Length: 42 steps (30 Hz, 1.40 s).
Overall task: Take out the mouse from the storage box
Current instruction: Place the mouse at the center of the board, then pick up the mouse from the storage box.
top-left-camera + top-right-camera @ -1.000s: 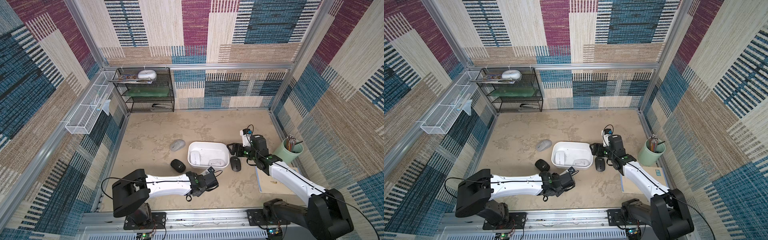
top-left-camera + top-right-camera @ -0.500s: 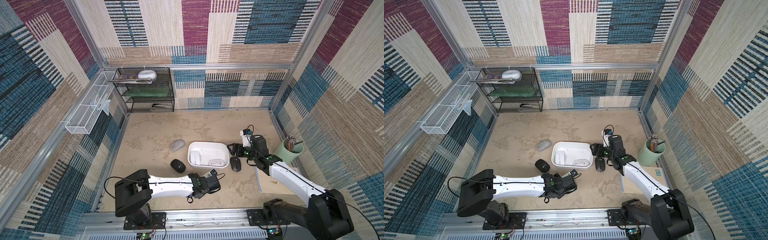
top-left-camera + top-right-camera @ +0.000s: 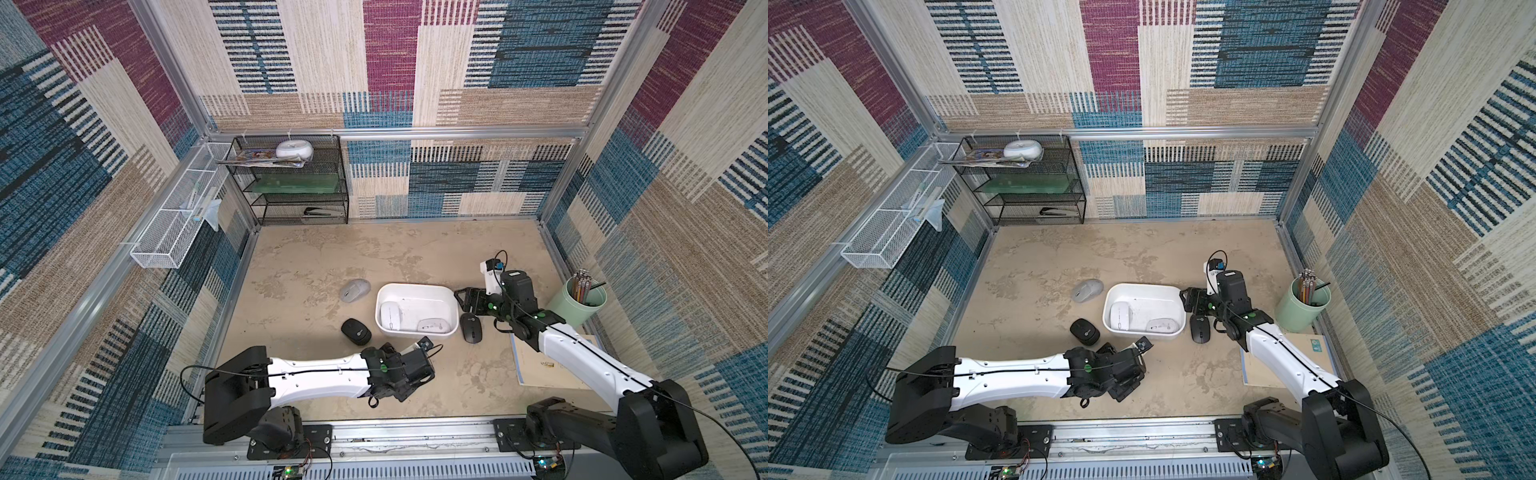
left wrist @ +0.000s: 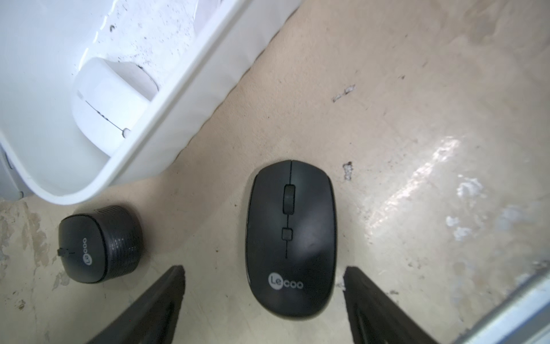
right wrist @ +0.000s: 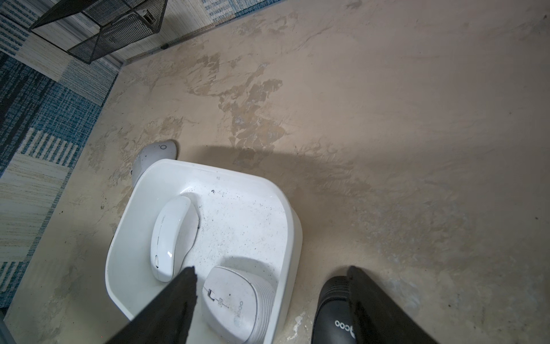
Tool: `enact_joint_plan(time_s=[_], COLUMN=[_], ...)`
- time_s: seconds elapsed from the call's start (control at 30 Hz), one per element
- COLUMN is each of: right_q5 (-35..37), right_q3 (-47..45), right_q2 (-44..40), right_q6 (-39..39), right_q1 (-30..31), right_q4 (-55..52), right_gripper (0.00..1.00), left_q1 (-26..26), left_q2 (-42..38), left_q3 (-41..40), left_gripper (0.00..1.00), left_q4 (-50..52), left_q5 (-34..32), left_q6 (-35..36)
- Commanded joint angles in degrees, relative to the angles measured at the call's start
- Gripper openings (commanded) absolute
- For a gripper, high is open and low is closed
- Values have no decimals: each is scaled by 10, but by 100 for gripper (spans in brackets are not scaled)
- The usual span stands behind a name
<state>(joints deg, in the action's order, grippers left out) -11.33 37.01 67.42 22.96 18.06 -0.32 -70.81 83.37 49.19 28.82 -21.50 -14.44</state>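
Beige tabletop [image 3: 374, 249], storage box [image 3: 419, 301], flat black mouse [image 4: 290, 238]

Storage box [image 3: 417, 286] sits centre-right on the table [image 3: 374, 249], 2 mice in it: left-wall mouse [image 3: 390, 316] and, at the near-right corner, corner mouse [image 3: 433, 325]. Outside: rear mouse [image 3: 354, 290] just behind-left of the box, near-left mouse [image 3: 356, 331] off its near-left corner, right-side mouse [image 3: 471, 327] just beside its right wall. Front mouse [image 4: 290, 238] lies on the table before the box, betw. the left gripper's [image 4: 263, 269] fingers; prob. hidden under that arm in both top views. Rack [image 3: 303, 218] at back-left; pencil cup [image 3: 567, 313] far right, pad [image 3: 536, 365] before it.
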Motion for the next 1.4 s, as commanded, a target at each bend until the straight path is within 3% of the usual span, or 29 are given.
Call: enact_joint_plan(time_s=[0.0,0.23,0.4,0.5,0.87,1.37], right_q5=[-13,6,29,34,41,100], right_q3=[12,83,138,168,281,425], right_q2=[6,53,123,168,290,436], right_q6=[-7,-57,-98,-113,-122,-93], right_q1=[7,74,137,166,231,283], right_q4=[-4,-58,-93,-112,-161,-231], right_gripper=[82,82,81,81,81,82], left_q1=[10,150,256,291,351,372], left_q2=[-37,-161,-235,-258,-321,-421], left_q3=[-10,-55,-104,-130,-202,-235], left_gripper=[93,96,99,100,99,99], left_q4=[-37,-84,-122,-138,-173,-159], left_q5=[20,89,96,101,110,83], left_q6=[11,-17,-62,-73,-74,-81])
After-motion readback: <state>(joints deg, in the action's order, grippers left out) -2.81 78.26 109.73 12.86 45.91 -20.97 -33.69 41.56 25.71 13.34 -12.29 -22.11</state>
